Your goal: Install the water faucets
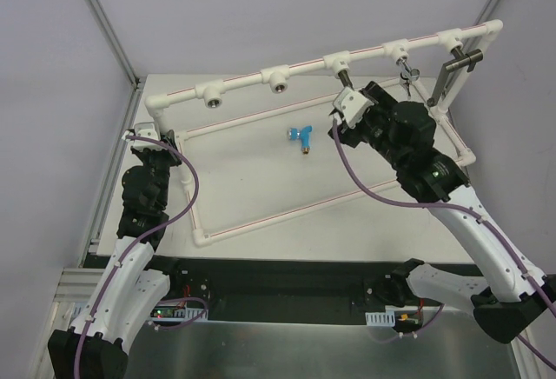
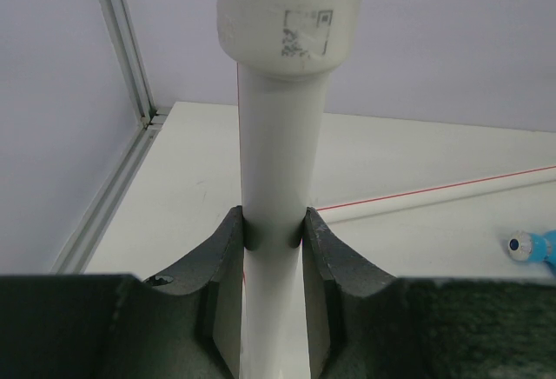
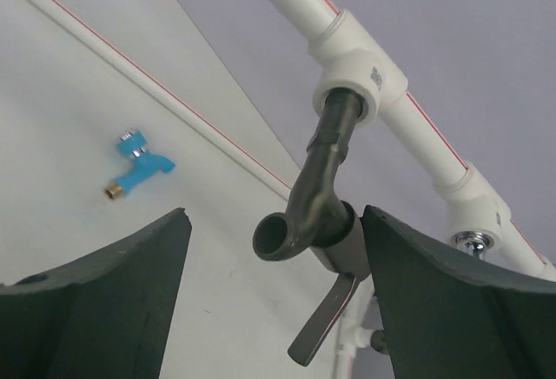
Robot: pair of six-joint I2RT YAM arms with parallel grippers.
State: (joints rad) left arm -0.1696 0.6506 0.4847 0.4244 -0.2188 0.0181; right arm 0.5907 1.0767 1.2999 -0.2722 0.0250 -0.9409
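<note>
A dark grey water faucet (image 3: 317,196) with a bent spout and hanging lever sits with its end in a socket (image 3: 352,83) of the white pipe frame (image 1: 261,76). My right gripper (image 3: 274,214) is open around it. The right finger touches its hub and the left finger stands well apart. From above, this gripper (image 1: 345,105) is just under the faucet (image 1: 344,76). A blue-handled faucet (image 1: 301,136) lies loose on the table inside the frame, also visible in the right wrist view (image 3: 137,166). My left gripper (image 2: 272,222) is shut on the frame's upright corner post (image 2: 278,136).
Two bare threaded sockets (image 1: 213,94) (image 1: 277,79) face forward on the top rail. A chrome fitting (image 1: 407,70) and a dark grey bar handle (image 1: 459,62) hang at its right end. An aluminium enclosure post (image 1: 104,14) and walls stand close behind and to the left.
</note>
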